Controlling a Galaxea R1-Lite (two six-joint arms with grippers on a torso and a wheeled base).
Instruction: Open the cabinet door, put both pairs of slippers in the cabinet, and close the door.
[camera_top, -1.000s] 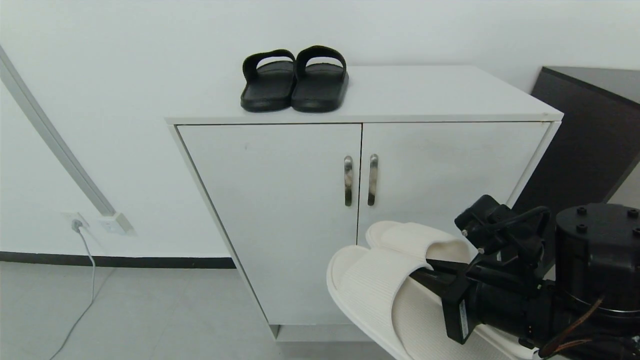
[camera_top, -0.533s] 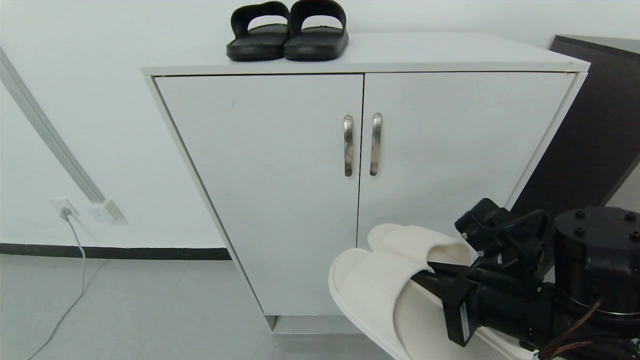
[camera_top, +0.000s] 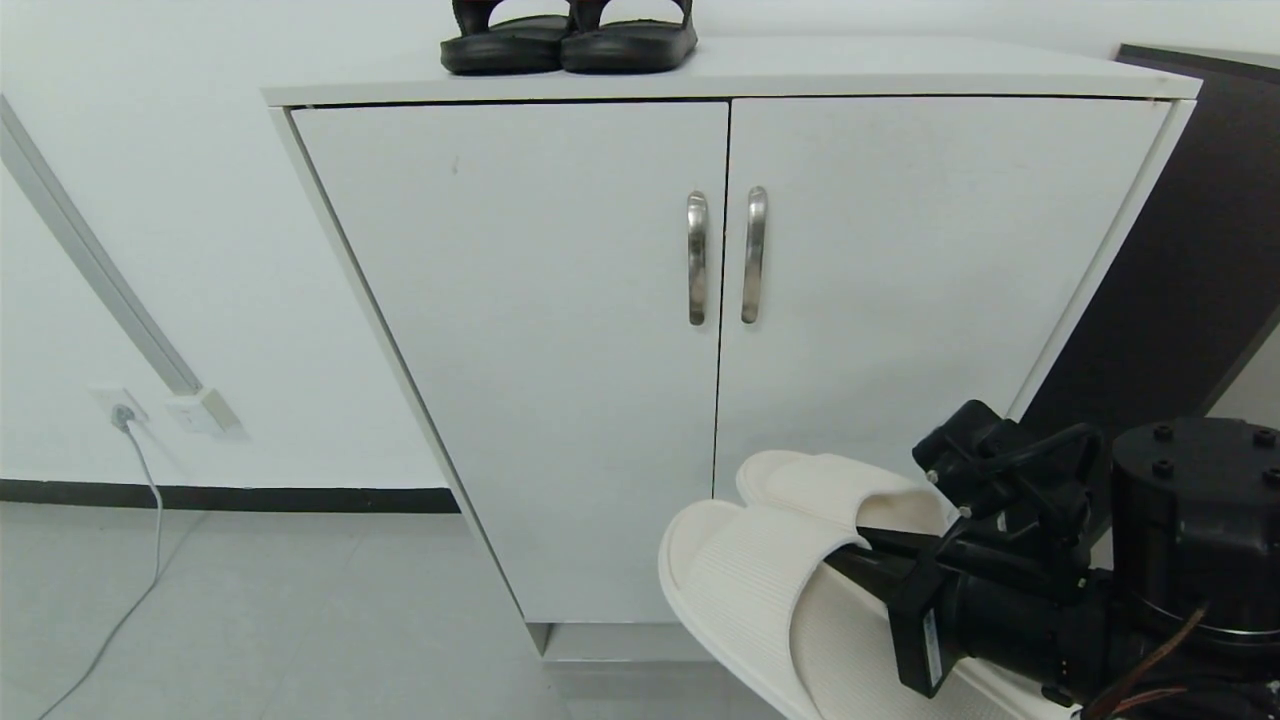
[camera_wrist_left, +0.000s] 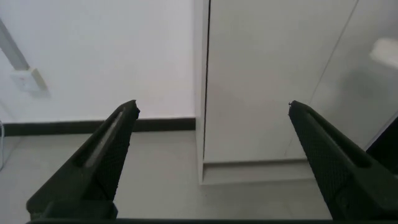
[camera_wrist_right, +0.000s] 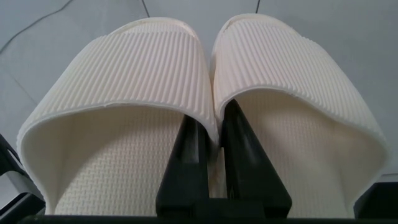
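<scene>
Cabinet top (camera_top: 900, 68) with black slippers (camera_top: 610, 52)

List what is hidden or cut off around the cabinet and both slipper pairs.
Cabinet interior: head view, hidden by both shut doors.
Black slippers: head view, straps cut off by the top edge.
White slippers: head view, heels hidden behind the right gripper and its arm.
Tips of the right gripper: right wrist view, tucked under the white straps.

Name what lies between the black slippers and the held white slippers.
Head view: the white cabinet's closed double doors and their two upright silver metal handles.
</scene>
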